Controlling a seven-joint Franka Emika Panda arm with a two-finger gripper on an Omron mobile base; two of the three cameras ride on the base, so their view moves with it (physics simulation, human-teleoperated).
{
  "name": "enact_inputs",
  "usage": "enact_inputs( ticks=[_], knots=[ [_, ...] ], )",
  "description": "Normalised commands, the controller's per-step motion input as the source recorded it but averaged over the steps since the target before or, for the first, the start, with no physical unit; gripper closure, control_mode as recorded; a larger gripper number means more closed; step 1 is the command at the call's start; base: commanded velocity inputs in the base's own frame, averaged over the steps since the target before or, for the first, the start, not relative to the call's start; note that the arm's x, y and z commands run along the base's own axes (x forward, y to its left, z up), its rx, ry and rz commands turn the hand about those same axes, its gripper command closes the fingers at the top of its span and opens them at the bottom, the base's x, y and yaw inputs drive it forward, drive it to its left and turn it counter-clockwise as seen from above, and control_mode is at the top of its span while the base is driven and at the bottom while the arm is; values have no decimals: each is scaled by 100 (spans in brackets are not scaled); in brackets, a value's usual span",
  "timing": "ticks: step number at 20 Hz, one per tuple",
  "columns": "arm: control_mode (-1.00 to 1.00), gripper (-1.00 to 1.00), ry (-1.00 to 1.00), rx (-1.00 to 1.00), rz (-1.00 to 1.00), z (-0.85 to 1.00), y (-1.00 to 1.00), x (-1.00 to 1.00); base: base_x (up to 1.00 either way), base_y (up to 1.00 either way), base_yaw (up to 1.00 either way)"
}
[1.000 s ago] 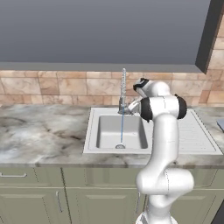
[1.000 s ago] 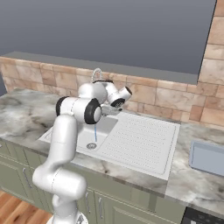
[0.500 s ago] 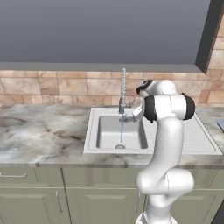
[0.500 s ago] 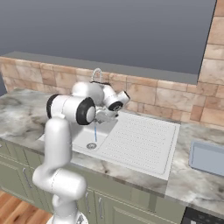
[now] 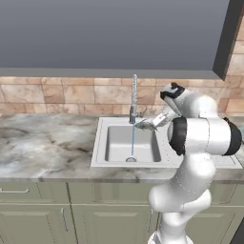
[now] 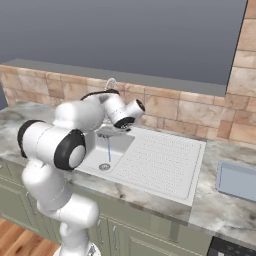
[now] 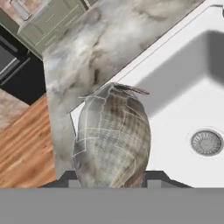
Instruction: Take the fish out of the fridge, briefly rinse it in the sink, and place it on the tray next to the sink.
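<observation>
Grey-veined marble counter (image 5: 47, 147) under brown tile wall; pincer (image 5: 151, 125) grips silvery-grey fish (image 7: 111, 138) over white sink (image 6: 165, 165); blue-grey tray (image 6: 239, 181) lies beside.

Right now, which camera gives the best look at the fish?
The hand view: the fish is close up there, scales clear, with the sink basin beyond. The left base view shows it small, at the gripper by the water stream. In the right base view the arm mostly hides it.
</observation>
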Motion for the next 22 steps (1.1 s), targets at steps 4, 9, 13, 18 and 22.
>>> enact_inputs(
  ticks=[4,9,13,18,22],
  knots=[
    [-100,100,-1,-28,-33,96,0,-100,0,0,0],
    [-100,100,4,-30,-29,54,-8,-100,0,0,0],
    [-100,100,42,-3,-30,16,-60,-47,0,0,0],
    [-100,100,30,-18,-14,-23,-24,-25,0,0,0],
    [-100,100,-8,-34,0,-11,0,-87,0,0,0]
  ],
)
